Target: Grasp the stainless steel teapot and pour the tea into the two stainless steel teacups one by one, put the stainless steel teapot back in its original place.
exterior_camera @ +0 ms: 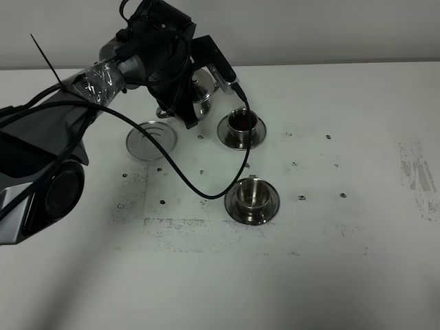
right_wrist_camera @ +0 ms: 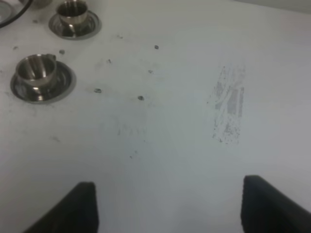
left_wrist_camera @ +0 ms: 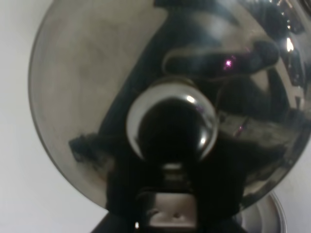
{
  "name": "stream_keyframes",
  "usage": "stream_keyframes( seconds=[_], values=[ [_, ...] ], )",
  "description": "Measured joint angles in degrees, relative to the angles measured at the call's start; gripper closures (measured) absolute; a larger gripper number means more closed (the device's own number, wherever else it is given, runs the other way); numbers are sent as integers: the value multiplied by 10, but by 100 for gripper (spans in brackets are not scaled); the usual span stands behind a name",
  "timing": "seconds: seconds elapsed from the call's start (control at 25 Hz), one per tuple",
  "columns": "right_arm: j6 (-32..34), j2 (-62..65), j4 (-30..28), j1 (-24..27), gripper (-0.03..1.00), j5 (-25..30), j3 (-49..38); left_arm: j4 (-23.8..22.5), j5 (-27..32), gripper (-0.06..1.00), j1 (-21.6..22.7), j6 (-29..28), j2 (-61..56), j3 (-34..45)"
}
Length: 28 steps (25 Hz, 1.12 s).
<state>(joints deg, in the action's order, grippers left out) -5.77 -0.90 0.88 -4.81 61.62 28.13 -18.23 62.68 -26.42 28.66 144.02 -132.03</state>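
Apparently tilted, the stainless steel teapot (left_wrist_camera: 82, 82) gleams mirror-bright around its knob (left_wrist_camera: 171, 121).

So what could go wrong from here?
The black cable hangs in a loop close to the near cup. As the arm moves, the cable might drag or tip that cup. The far cup already looks dark with tea, so more pouring from the teapot could overflow it. Later the teapot must land on the small bare saucer, which is easy to miss.

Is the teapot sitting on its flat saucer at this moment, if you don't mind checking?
No, the flat saucer lies bare, while the teapot is over beside the far teacup.
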Motion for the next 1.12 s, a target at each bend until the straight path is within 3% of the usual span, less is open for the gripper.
stream_keyframes(
  seconds=[0.4, 0.68, 1.12],
  values=[
    [0, 0, 0, 0, 38, 0, 0, 47, 56, 77, 1, 9, -60, 0],
    [0, 0, 0, 0, 38, 0, 0, 87, 57, 77, 0, 11, -120, 0],
    [0, 0, 0, 0, 38, 0, 0, 109, 56, 77, -50, 11, -171, 28]
  ],
)
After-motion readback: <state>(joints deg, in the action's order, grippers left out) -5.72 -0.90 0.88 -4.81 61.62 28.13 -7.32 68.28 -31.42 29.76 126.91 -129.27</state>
